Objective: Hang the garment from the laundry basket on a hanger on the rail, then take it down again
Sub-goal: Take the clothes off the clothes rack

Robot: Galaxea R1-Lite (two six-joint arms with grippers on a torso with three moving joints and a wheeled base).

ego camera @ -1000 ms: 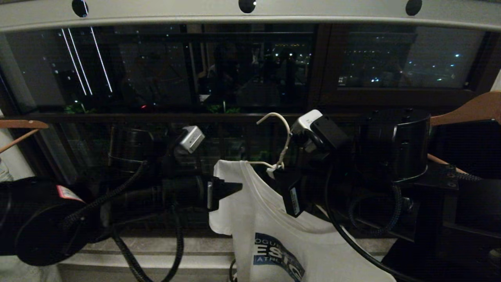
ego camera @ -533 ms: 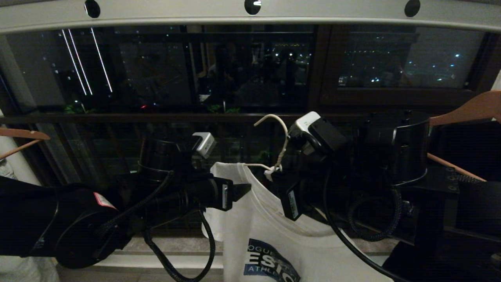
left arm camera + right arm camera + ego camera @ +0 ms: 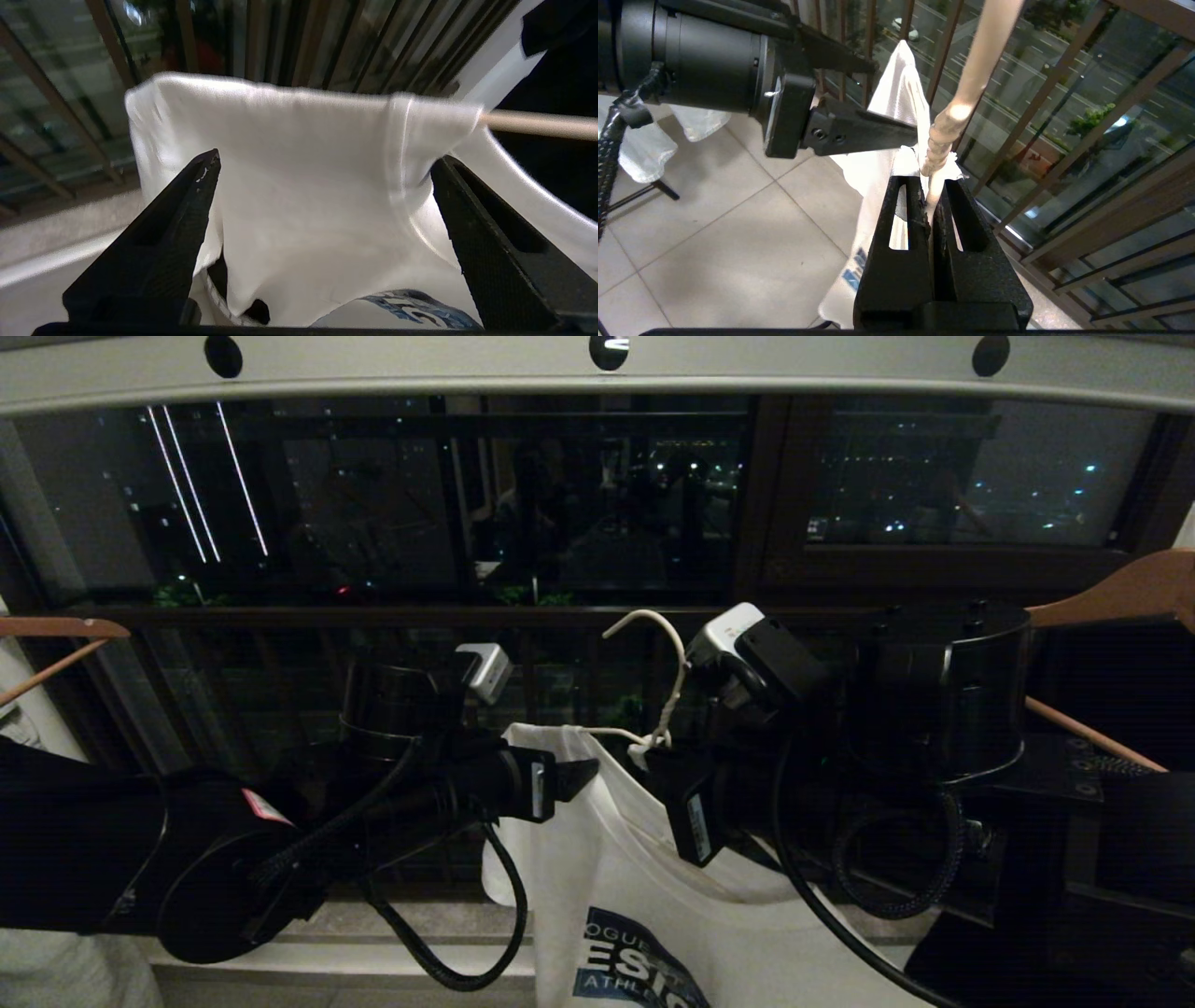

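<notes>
Draping from the hanger (image 3: 665, 709) pinched by the right hand (image 3: 665, 767), white garment (image 3: 597, 896); left hand (image 3: 574, 775) gaping.

A white T-shirt (image 3: 597, 877) with a blue chest graphic, a white hanger (image 3: 665, 658), and a grey, black-holed rail (image 3: 747, 369) are seen.

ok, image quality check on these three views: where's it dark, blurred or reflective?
Head view: dim; both black arms merge into the night window, whose glass shows city lights and streaks; the rail bows with lens distortion. Left wrist view: garment slightly smeared, the bars behind it soft. Right wrist view: brighter; hanger neck blurred close to the lens, right gripper sharp.
</notes>
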